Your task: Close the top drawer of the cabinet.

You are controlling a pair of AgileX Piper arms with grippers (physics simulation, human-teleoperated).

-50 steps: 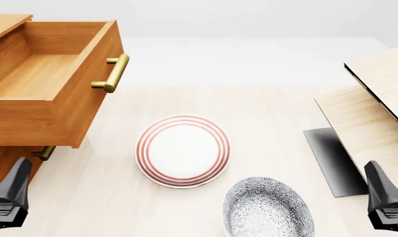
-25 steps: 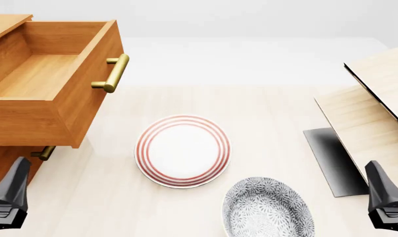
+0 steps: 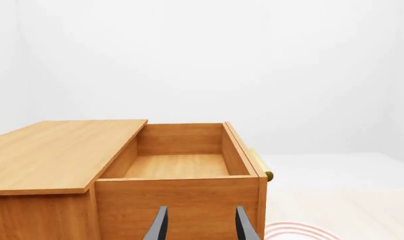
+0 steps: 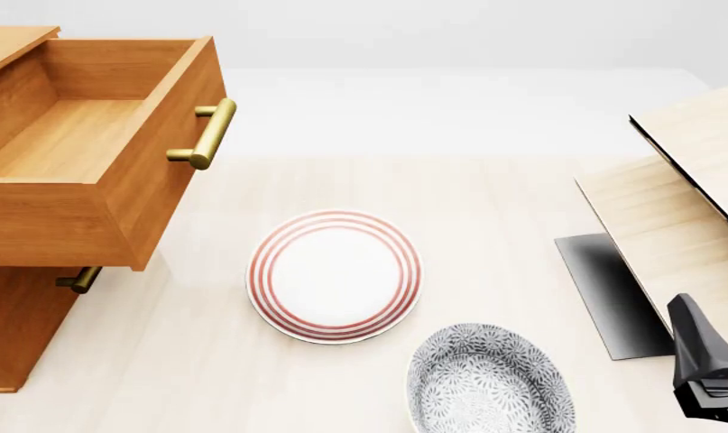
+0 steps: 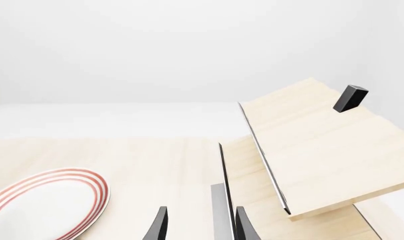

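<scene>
While both arms' thin dark jaws stand spread, the top drawer [image 4: 93, 153], a smooth wooden box, hangs open.

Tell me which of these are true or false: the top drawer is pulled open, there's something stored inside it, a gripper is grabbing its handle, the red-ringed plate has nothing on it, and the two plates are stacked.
1. The top drawer is pulled open. True.
2. Something is stored inside it. False: only its bare wooden floor shows.
3. A gripper is grabbing its brass handle. False: the left gripper is open and short of the drawer's side, and the right gripper is open over by the pale wooden structure.
4. The red-ringed plate has nothing on it. True.
5. The two plates are stacked. False: the grey patterned plate lies beside the red-ringed one.
</scene>
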